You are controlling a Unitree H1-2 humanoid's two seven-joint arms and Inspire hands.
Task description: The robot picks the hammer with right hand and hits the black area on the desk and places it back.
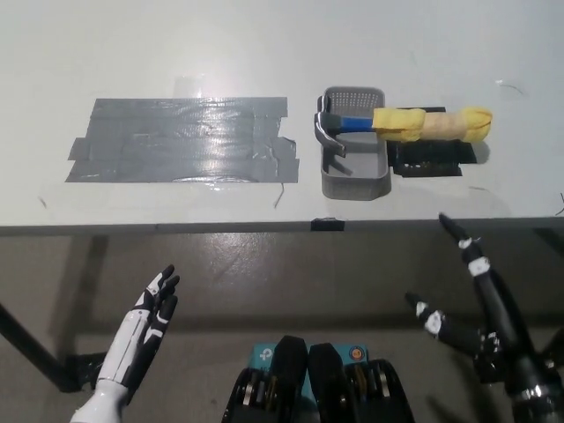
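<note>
— Where's the hammer (401, 123) from here?

— Lying across the rim of the grey perforated basket (355, 181) on the pale worktop (176, 53), steel head over the basket, handle running out sideways, wrapped in yellow foam past a blue collar.

— And the right hand (467, 291)?

— Black, below the worktop's front edge, holding nothing, fingers spread apart. The hammer sits up and slightly left of it, further onto the worktop, so I'd guess it reaches forward and takes the padded handle across its length.

— The white one?

— Left hand (145, 322) rests low on the far side, fingers extended and empty, well away. The black area (181, 141) looks like shiny, wrinkled tape strips, just beside the basket.
</note>
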